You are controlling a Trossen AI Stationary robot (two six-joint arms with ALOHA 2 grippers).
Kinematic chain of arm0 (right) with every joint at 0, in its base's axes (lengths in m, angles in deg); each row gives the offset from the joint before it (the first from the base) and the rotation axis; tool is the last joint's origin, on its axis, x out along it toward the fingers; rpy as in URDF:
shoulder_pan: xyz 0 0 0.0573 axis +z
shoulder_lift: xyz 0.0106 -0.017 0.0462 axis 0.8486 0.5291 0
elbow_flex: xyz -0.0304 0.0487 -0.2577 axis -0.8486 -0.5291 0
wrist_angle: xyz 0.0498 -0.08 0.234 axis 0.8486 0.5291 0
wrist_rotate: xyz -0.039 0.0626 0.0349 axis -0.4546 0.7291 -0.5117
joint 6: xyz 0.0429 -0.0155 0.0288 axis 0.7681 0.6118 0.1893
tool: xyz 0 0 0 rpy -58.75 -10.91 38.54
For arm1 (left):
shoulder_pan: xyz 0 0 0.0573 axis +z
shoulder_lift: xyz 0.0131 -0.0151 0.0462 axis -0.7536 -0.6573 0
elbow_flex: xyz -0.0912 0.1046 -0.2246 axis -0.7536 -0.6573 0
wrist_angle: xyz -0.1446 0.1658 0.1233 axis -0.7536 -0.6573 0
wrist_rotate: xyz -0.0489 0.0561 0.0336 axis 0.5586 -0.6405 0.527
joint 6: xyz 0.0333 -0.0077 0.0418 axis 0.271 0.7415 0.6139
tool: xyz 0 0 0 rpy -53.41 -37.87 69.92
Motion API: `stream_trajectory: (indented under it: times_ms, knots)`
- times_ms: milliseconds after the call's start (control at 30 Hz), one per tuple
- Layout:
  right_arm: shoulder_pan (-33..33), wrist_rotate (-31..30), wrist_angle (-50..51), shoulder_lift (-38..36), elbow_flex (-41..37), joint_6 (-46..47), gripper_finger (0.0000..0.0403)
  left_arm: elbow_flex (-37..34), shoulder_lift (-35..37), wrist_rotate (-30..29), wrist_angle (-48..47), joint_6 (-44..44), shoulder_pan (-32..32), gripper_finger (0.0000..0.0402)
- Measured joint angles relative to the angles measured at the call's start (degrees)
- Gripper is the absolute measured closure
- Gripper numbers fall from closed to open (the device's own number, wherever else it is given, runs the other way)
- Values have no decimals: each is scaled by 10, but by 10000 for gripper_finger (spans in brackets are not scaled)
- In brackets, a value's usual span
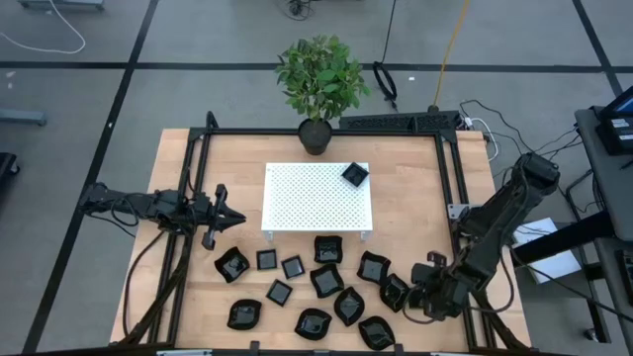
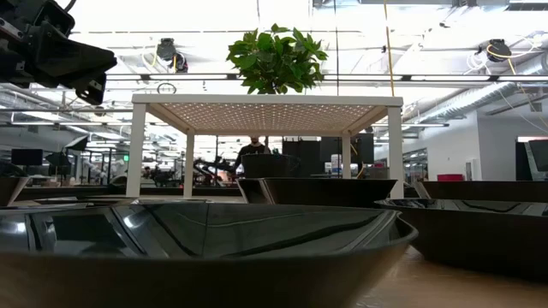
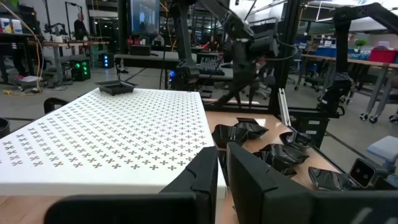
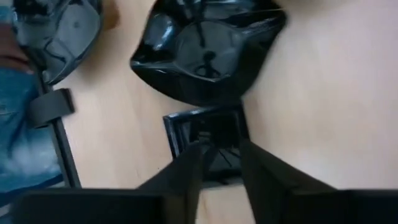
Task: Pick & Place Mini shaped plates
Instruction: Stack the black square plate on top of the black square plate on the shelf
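Several glossy black mini plates (image 1: 326, 280) lie on the wooden table between the white perforated platform (image 1: 316, 198) and the near edge. One more plate (image 1: 355, 175) sits on the platform's far right corner. My right gripper (image 1: 409, 295) is low over the rightmost plates. In the right wrist view, my right gripper (image 4: 221, 146) is open over a small square plate (image 4: 205, 127), one fingertip above its hollow and the other by its side rim. A leaf-shaped plate (image 4: 208, 50) lies just beyond. My left gripper (image 1: 240, 215) is shut and hovers left of the platform. My right gripper comes down at the square plate's side rim (image 4: 241, 124) from above, with one finger over the inside and one at the outside. The fingers hide the meeting place, so I cannot tell whether they touch it. The plate rests flat on the table.
A potted plant (image 1: 318, 84) stands at the far edge behind the platform. A black frame rail (image 1: 450, 188) runs along the table's right side, and cables run along its left side (image 1: 168, 267). Bare wood shows to the right of the platform (image 1: 410, 213).
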Motion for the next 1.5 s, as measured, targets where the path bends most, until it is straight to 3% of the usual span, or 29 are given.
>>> stream_trajectory:
  times_ms: [167,800,967,1233,1500]
  knots:
    - [0,-2,-34,0,-47,-18,259,0,0,0,0,0,0,364]
    - [0,-1,-111,-1,-118,-29,268,0,0,0,0,0,0,364]
    - [0,-1,-107,-1,-119,-44,297,0,0,0,0,0,0,364]
    - [-1,0,-109,-1,-119,-64,394,0,0,0,0,0,0,364]
    - [-1,1,-109,-7,-120,-58,400,0,0,0,0,0,0,364]
